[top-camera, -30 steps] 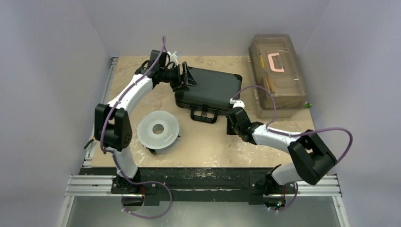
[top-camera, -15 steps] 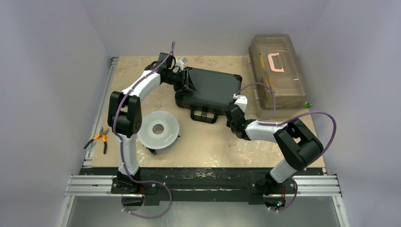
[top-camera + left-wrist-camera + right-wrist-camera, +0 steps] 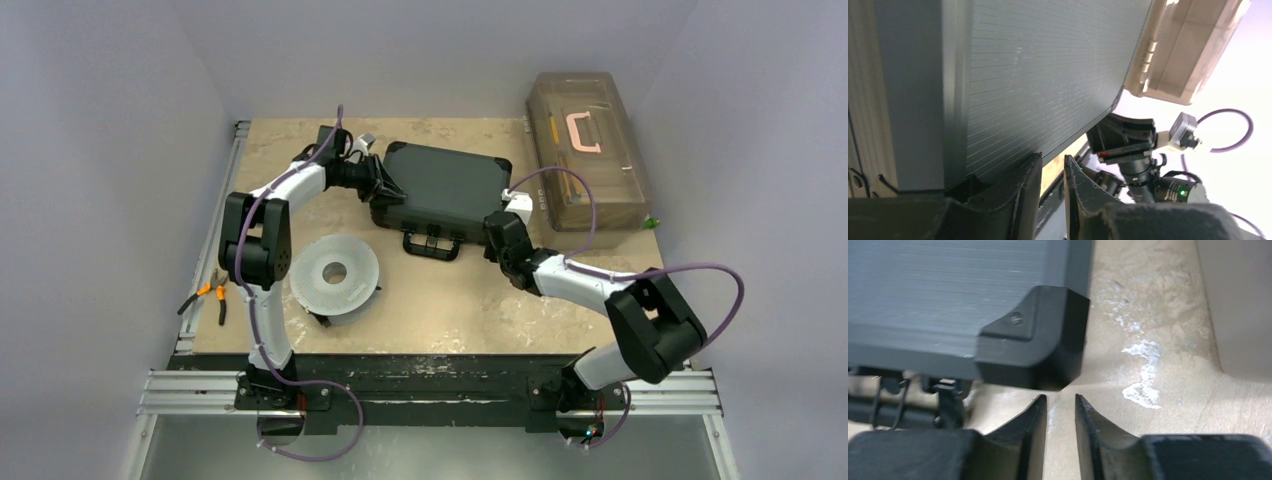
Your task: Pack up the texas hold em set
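We see a left arm (image 3: 300, 180) and a right arm (image 3: 580, 283) with white tubular links and bulky black joints. Behind the black, inward-curved fingers (image 3: 1035, 430), a purple cable (image 3: 690, 267) loops along each.

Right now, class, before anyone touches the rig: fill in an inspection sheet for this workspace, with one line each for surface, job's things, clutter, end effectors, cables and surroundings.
Surface: beige stone-look tabletop, white scuffs.
Job's things: small black ribbed briefcase, lid shut, black handle facing the arms; chips and cards: nothing seen.
Clutter: translucent brown toolbox with pink handle, far right; grey-white disc with centre hole; orange-handled pliers, left edge.
End effectors: left end effector at the briefcase's left end; right end effector just off its near right corner; both narrowly open, nothing between the fingers.
Cables: purple cable looped off each arm.
Surroundings: plain pale walls; metal rail at the near edge.
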`<state>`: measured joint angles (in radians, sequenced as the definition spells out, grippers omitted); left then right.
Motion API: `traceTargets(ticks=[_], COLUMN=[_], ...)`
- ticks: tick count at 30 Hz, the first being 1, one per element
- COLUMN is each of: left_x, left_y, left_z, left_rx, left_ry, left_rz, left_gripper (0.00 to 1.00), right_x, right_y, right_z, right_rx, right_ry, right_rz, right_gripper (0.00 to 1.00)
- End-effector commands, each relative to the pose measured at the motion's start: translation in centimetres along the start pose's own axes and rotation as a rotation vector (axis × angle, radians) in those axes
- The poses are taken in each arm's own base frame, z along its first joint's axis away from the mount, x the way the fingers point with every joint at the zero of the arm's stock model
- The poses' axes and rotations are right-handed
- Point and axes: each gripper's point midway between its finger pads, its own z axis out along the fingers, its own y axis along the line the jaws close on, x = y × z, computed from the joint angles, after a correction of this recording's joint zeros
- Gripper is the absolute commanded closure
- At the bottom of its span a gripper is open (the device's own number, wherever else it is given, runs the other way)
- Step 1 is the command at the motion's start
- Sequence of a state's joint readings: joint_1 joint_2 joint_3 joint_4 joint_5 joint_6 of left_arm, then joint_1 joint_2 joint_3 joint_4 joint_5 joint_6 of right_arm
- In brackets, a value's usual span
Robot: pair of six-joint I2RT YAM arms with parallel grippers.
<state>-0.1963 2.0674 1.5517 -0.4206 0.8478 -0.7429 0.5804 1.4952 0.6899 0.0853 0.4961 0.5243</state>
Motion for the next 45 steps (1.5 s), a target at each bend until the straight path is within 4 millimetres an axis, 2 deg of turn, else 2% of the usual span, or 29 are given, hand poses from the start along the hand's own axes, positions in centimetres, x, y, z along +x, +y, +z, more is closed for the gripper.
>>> traceTargets(ticks=[1, 3, 5, 7, 10, 12, 14, 18, 20, 21, 24, 26, 30, 34, 37, 39, 45], left_x=[0.0, 0.0, -0.2, -0.3, -0.2, -0.2, -0.2, -0.2, -0.2, -0.2, -0.2, -0.2, -0.3, -0.3, -0.4, -0.5, -0.4], left_y=[5.1, 5.3, 5.6, 5.9, 6.1, 6.1, 6.1, 5.8, 5.7, 5.6, 5.4, 5.3, 5.2, 5.3, 5.5, 5.5, 5.4], left_z=[1.2, 1.1, 0.8, 0.6, 0.7, 0.8, 0.7, 0.6, 0.7, 0.7, 0.6, 0.6, 0.7, 0.6, 0.6, 0.6, 0.6], left_rx=[-0.092, -0.085, -0.109, -0.133, -0.138, -0.133, -0.133, -0.126, -0.118, -0.116, -0.108, -0.103, -0.097, -0.096, -0.097, -0.097, -0.095], left_ry=[-0.041, -0.053, -0.061, -0.066, -0.064, -0.062, -0.061, -0.06, -0.059, -0.059, -0.058, -0.057, -0.056, -0.056, -0.057, -0.06, -0.058], left_rz=[-0.157, -0.176, -0.17, -0.152, -0.164, -0.169, -0.167, -0.165, -0.169, -0.169, -0.171, -0.171, -0.177, -0.181, -0.183, -0.183, -0.185], left_gripper=[0.78, 0.8, 0.8, 0.81, 0.83, 0.83, 0.83, 0.83, 0.83, 0.83, 0.83, 0.83, 0.83, 0.83, 0.83, 0.82, 0.82], right_x=[-0.2, 0.0, -0.2, -0.6, -1.3, -1.0, 0.0, 1.1, 1.5, 1.5, 1.9, 2.2, 2.6, 2.7, 2.0, 1.8, 1.2], right_y=[2.3, 3.3, 4.5, 6.6, 9.4, 11.0, 12.2, 15.0, 15.8, 16.1, 17.1, 17.9, 18.5, 17.9, 17.5, 17.5, 17.5], right_z=[-1.6, -1.8, -2.5, -4.1, -5.9, -6.1, -5.3, -4.8, -4.9, -4.8, -4.7, -4.7, -4.4, -3.9, -3.5, -3.3, -2.5], right_rx=[-0.146, -0.195, -0.238, -0.289, -0.359, -0.379, -0.377, -0.434, -0.468, -0.476, -0.505, -0.521, -0.459, -0.362, -0.257, -0.209, -0.116], right_ry=[-0.008, 0.002, -0.003, -0.034, -0.071, -0.055, 0.0, 0.07, 0.07, 0.068, 0.061, 0.048, 0.002, -0.044, -0.081, -0.095, -0.06], right_rz=[0.01, 0.016, 0.019, -0.021, -0.075, -0.119, -0.171, -0.223, -0.224, -0.23, -0.311, -0.41, -0.656, -0.908, -1.061, -1.166, -1.292], right_gripper=[0.69, 0.61, 0.57, 0.53, 0.4, 0.39, 0.45, 0.69, 0.71, 0.69, 0.55, 0.52, 0.53, 0.53, 0.54, 0.57, 0.65])
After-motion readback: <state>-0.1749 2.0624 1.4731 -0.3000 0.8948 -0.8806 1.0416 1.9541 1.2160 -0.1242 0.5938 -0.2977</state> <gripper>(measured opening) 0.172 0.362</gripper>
